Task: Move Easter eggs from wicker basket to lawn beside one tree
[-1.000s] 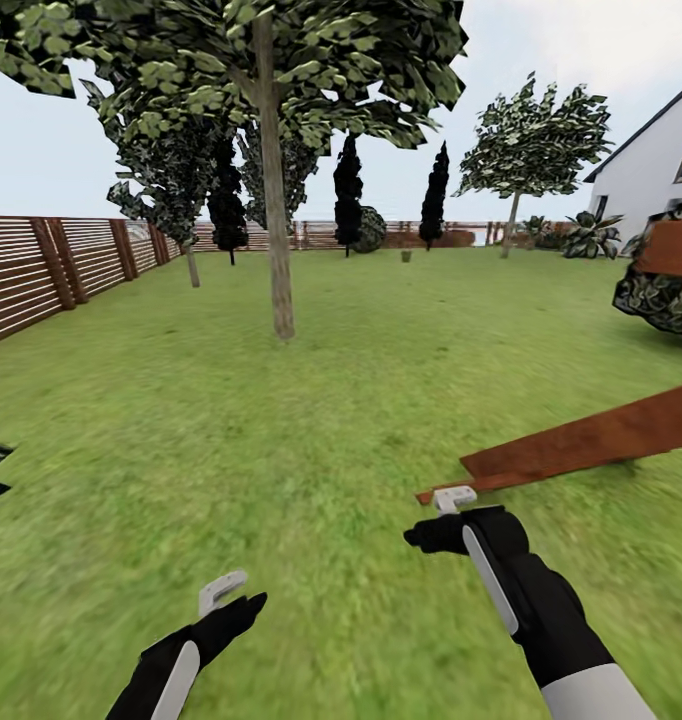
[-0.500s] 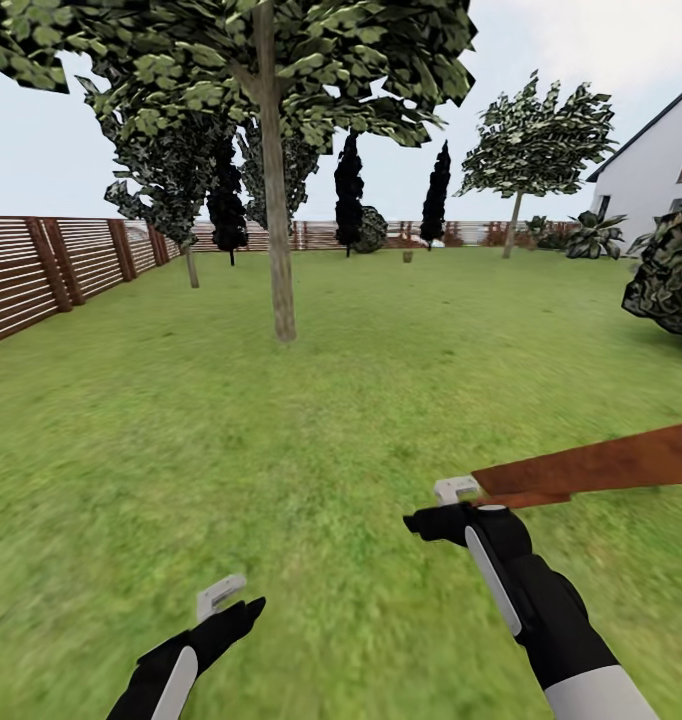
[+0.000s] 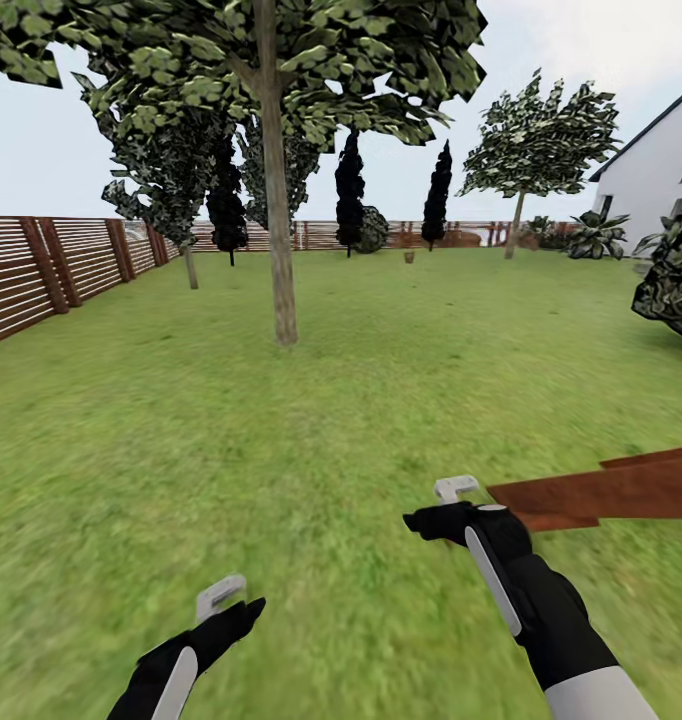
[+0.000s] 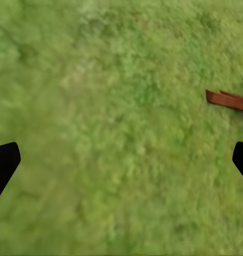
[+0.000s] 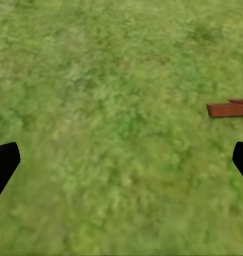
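Observation:
The lawn (image 3: 281, 440) stretches ahead of me. A tree (image 3: 278, 250) with a pale straight trunk stands on it at centre left, several metres off. Far beyond, a tiny brown shape that looks like the wicker basket (image 3: 408, 257) sits on the grass near the back fence. The Easter eggs are out of view. My left gripper (image 3: 221, 595) hangs low over the grass, and my right gripper (image 3: 455, 490) is held further forward. Both are open and empty. In each wrist view the dark fingertips (image 4: 4, 162) (image 5: 4, 160) stand wide apart over bare grass.
A reddish-brown flat board (image 3: 601, 492) lies on the grass just right of my right gripper, also seen as a board end (image 4: 227, 100) (image 5: 228, 109). A slatted fence (image 3: 41, 270) runs along the left and back. A bush (image 3: 676, 270) and house (image 3: 651, 170) stand right.
The whole view has shifted as the camera moved forward: the board and the bush slid toward the right edge and the tree came slightly closer. Both arms hold the same pose.

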### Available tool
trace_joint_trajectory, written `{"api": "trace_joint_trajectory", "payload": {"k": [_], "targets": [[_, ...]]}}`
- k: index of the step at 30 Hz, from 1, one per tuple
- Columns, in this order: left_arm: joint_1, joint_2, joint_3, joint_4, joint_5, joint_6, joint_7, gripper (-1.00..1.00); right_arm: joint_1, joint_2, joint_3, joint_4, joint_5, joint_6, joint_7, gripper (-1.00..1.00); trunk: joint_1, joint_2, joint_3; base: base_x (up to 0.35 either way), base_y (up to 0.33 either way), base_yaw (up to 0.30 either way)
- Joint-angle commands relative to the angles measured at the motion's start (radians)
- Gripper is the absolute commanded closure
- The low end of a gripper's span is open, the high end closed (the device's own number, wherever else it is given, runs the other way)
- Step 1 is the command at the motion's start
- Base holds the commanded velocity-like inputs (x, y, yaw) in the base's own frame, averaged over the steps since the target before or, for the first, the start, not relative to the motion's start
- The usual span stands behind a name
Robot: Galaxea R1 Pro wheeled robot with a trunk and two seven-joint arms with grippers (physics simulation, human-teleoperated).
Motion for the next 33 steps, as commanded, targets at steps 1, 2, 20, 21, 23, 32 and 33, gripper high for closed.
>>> {"api": "trace_joint_trajectory", "payload": {"k": [1,2,20,21,23,32,33], "targets": [[-0.001,-0.001,0.005,-0.001,0.004,0.007,-0.005,-1.00,-0.001,-0.001,0.002,-0.001,-0.008,0.004,-0.004,-1.00,0.001,-0.001,-0.001,0.321,0.102,0.000],[-0.001,-0.001,0.005,-0.001,0.004,0.007,-0.005,-1.00,-0.001,-0.001,0.002,-0.001,-0.008,0.004,-0.004,-1.00,0.001,-0.001,-0.001,0.321,0.102,0.000],[-0.001,-0.001,0.005,-0.001,0.005,0.007,-0.005,-1.00,0.007,-0.001,0.001,-0.002,-0.005,-0.005,-0.005,-1.00,0.001,-0.001,-0.001,0.321,0.102,0.000],[-0.001,-0.001,0.005,-0.001,0.005,0.007,-0.005,-1.00,0.007,-0.002,0.001,-0.002,-0.005,-0.008,-0.005,-1.00,0.001,-0.001,-0.001,0.321,0.102,0.000],[-0.001,-0.001,0.005,-0.001,0.004,0.007,-0.005,-1.00,0.007,-0.002,0.001,-0.002,-0.005,-0.011,-0.005,-1.00,0.001,-0.001,-0.001,0.321,0.102,0.000],[0.000,0.000,0.005,0.000,0.005,0.007,-0.005,-1.00,0.007,0.000,0.001,-0.002,-0.004,-0.017,-0.007,-1.00,0.001,-0.001,-0.001,0.321,0.102,0.000],[0.000,0.001,0.005,0.000,0.005,0.007,-0.005,-1.00,0.007,0.000,0.001,-0.002,-0.004,-0.017,-0.008,-1.00,0.001,-0.001,-0.001,0.321,0.102,0.000]]}}
